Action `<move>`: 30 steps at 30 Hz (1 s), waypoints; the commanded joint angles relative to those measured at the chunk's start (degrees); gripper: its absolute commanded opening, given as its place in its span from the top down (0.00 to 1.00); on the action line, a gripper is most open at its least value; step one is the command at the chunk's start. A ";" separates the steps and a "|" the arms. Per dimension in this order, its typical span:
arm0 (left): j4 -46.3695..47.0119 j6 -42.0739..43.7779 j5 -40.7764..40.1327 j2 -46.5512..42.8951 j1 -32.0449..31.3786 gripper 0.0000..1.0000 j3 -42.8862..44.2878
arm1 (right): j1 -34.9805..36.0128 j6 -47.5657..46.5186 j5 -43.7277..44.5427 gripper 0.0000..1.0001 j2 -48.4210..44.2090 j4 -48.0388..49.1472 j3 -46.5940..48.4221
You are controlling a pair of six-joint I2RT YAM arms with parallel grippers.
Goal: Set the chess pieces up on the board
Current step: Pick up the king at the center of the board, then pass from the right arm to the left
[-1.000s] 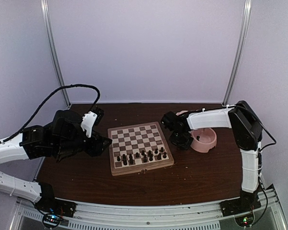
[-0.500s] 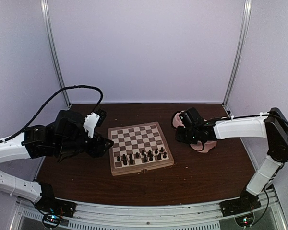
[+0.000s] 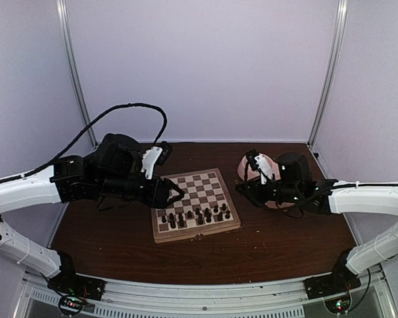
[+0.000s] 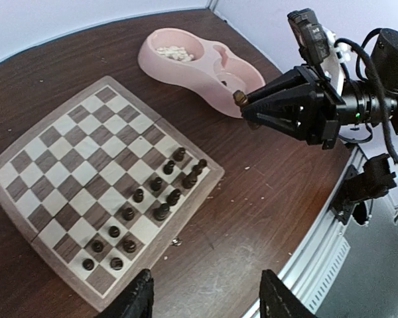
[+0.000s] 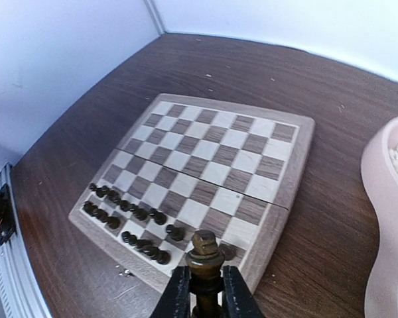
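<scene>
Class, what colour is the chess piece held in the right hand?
The chess piece is dark brown; the right wrist view shows it best.

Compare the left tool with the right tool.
The left tool stands open and empty; the right tool is shut on a dark chess piece. The left tool hovers at the left side of the board; the right tool is off its right side, by the pink bowl. Both are black, raised off the table and pointing toward the board.

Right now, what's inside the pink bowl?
Cream-white pieces lie in one compartment of the pink bowl; the other holds at least one dark piece.
</scene>
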 commanded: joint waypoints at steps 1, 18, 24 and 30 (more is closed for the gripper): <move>6.12 -5.97 10.63 4.71 0.38 0.47 3.99 | 2.51 -8.24 -6.42 0.90 -6.06 2.08 -2.50; 22.03 -25.03 37.51 23.22 4.32 0.46 12.45 | 11.01 -17.73 -5.42 0.94 -13.35 -9.01 0.13; 24.54 -27.48 40.25 26.51 4.32 0.46 12.70 | 12.11 -18.95 -5.42 0.94 -12.75 -9.34 1.42; 23.59 -27.66 40.99 28.06 4.21 0.45 13.17 | 12.27 -18.78 -6.16 0.94 -12.01 -7.82 1.79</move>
